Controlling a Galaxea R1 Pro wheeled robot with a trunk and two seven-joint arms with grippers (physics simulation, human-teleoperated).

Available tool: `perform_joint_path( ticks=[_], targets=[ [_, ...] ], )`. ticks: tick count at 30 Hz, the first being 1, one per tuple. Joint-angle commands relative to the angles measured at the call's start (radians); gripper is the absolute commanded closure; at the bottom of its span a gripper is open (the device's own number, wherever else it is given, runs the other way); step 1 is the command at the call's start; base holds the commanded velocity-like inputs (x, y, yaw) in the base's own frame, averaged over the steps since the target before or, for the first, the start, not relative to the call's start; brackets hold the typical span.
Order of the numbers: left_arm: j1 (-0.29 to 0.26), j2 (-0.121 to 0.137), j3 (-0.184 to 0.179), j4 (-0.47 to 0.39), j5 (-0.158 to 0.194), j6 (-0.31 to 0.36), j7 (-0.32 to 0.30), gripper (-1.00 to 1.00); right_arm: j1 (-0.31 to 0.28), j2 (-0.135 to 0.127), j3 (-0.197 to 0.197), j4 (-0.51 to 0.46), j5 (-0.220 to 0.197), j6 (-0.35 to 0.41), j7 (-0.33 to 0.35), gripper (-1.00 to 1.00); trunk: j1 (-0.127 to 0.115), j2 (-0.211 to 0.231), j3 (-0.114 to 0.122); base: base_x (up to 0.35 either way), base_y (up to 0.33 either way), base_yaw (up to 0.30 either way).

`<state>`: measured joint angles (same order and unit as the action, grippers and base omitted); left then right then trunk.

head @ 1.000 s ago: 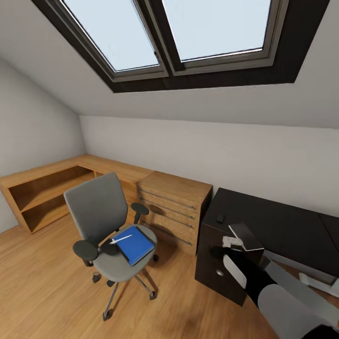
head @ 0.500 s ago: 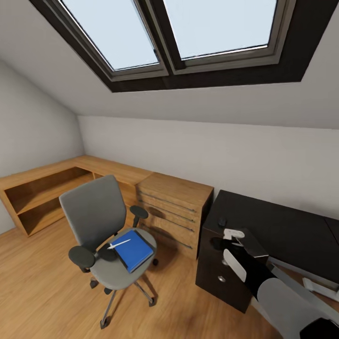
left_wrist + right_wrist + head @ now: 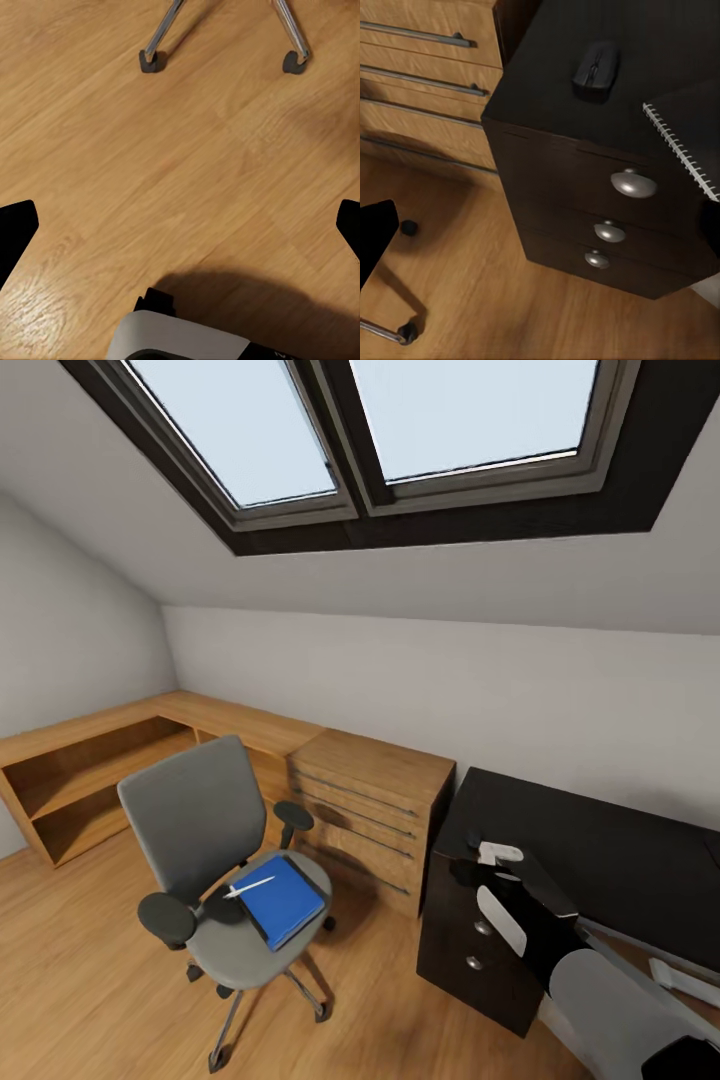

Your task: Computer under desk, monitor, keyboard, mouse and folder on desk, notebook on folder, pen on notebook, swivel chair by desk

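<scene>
Right claw (image 3: 497, 857): near notebook (image 3: 690, 142) over tabletop (image 3: 590, 840) edge, mouse (image 3: 597, 66) just beside. Left claw (image 3: 180, 225): spread wide above open floor (image 3: 150, 165).

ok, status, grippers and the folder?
Left gripper: jaws open over floor. Right gripper at desk corner, notebook alongside, grip unclear. Folder and pen on swivel chair seat. Mouse on desk.
</scene>
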<state>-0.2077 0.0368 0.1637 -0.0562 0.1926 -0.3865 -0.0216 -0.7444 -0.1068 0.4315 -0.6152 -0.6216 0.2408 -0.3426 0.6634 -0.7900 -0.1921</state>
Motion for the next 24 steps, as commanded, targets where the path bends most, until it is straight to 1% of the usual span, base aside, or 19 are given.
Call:
perform_joint_path(
  ticks=[1, 7, 17, 21, 24],
  targets=[
    [-0.001, 0.000, 0.005, 0.001, 0.001, -0.003, -0.002, -1.00, -0.001, -0.002, 0.008, -0.002, -0.007, 0.003, -0.009, -1.00, 0.001, -0.001, -0.002, 0.291, 0.000, 0.000],
    [-0.001, -0.001, 0.005, 0.001, 0.001, -0.003, -0.003, -1.00, -0.001, -0.004, 0.007, -0.003, -0.007, 0.003, -0.009, -1.00, 0.001, -0.001, -0.002, 0.254, 0.000, 0.000],
    [-0.001, -0.004, 0.005, 0.001, -0.001, -0.003, -0.003, -1.00, -0.001, -0.005, 0.007, -0.001, -0.007, -0.007, -0.009, -1.00, 0.001, -0.001, -0.002, 0.168, 0.000, 0.000],
    [-0.001, -0.005, 0.004, 0.001, -0.002, -0.003, -0.003, -1.00, -0.001, -0.014, 0.008, 0.000, -0.007, -0.026, -0.009, -1.00, 0.001, -0.001, -0.002, 0.198, 0.000, 0.000],
    [-0.001, -0.005, 0.004, 0.001, -0.002, -0.003, -0.003, -1.00, -0.001, -0.017, 0.009, 0.001, -0.007, -0.030, -0.009, -1.00, 0.001, -0.001, -0.002, 0.086, 0.000, 0.000]
  ],
)
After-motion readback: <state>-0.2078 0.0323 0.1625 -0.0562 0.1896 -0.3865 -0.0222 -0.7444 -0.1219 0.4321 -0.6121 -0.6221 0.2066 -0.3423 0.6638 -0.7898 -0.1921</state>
